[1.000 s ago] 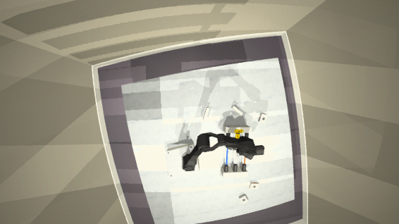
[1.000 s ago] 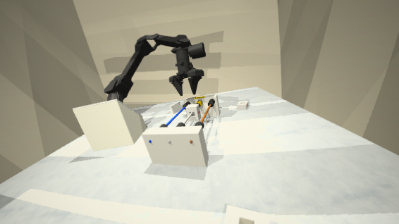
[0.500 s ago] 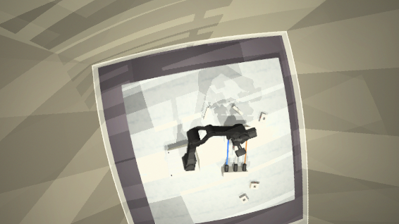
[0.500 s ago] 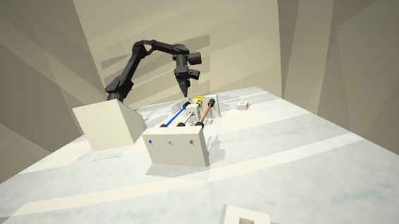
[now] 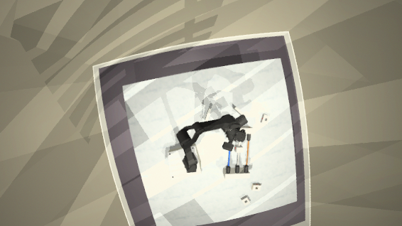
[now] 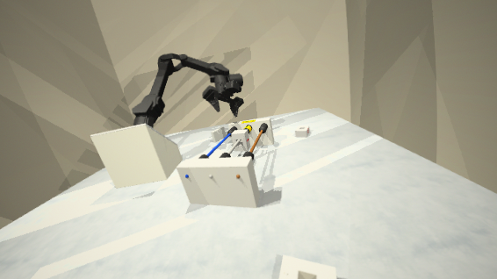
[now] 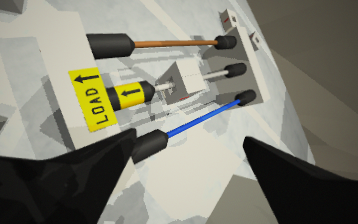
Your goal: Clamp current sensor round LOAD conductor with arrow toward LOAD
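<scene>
The white sensor [image 5: 238, 148] [image 6: 240, 136] [image 7: 192, 74] sits around the white conductor [image 5: 237, 160] [image 7: 216, 75], between the blue and orange ones. Its body looks closed in the wrist view, but I cannot tell whether it is latched. A small red mark shows low on its side; the arrow's direction is not readable. The yellow LOAD marker [image 6: 248, 121] [image 7: 92, 100] is on the end block, and a yellow sleeve [image 7: 132, 93] with an arrow is on this conductor. My gripper [image 6: 227, 112] [image 7: 190, 137] is open and empty, above the conductors and apart from the sensor.
The blue conductor [image 5: 229, 159] [image 6: 218, 145] [image 7: 205, 118] and orange conductor [image 5: 248, 152] [image 6: 258, 140] [image 7: 175, 43] run on either side. The other end block [image 6: 221, 188] holds their far ends. Small white blocks [image 5: 264, 118] [image 5: 256, 187] [image 5: 245, 200] [image 6: 302, 132] stand around the fixture.
</scene>
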You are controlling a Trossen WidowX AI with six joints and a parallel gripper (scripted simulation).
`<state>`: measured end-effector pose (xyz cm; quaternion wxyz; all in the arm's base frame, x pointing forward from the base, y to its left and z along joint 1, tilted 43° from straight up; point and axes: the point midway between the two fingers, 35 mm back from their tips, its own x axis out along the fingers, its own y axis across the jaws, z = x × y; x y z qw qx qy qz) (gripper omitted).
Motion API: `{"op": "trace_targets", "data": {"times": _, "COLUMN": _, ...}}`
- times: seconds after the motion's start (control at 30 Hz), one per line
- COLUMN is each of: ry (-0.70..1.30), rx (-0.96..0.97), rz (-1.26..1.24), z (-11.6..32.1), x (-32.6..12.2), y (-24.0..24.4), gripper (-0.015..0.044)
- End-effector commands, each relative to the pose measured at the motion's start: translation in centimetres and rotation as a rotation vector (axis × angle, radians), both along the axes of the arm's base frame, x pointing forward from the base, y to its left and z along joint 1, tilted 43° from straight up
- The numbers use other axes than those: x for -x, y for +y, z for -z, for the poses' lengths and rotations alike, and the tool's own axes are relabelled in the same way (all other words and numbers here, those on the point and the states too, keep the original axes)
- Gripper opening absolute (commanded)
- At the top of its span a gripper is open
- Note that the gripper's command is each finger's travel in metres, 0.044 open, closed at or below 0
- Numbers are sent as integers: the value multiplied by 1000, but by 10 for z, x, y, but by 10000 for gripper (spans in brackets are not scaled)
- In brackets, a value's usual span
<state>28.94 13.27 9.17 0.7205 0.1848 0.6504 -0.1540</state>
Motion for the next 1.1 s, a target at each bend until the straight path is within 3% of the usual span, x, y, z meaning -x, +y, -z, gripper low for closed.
{"op": "trace_targets", "data": {"times": 0.0, "ry": -238, "rx": -40, "rz": 674, "z": -29, "x": 18, "y": 13, "gripper": 440}}
{"op": "trace_targets", "data": {"times": 0.87, "ry": -213, "rx": -32, "rz": 620, "z": -28, "x": 17, "y": 13, "gripper": 440}}
{"op": "trace_targets", "data": {"times": 1.03, "ry": -107, "rx": 8, "rz": 339, "z": -14, "x": 9, "y": 7, "gripper": 440}}
{"op": "trace_targets", "data": {"times": 1.07, "ry": -166, "rx": -12, "rz": 473, "z": -22, "x": 14, "y": 13, "gripper": 440}}
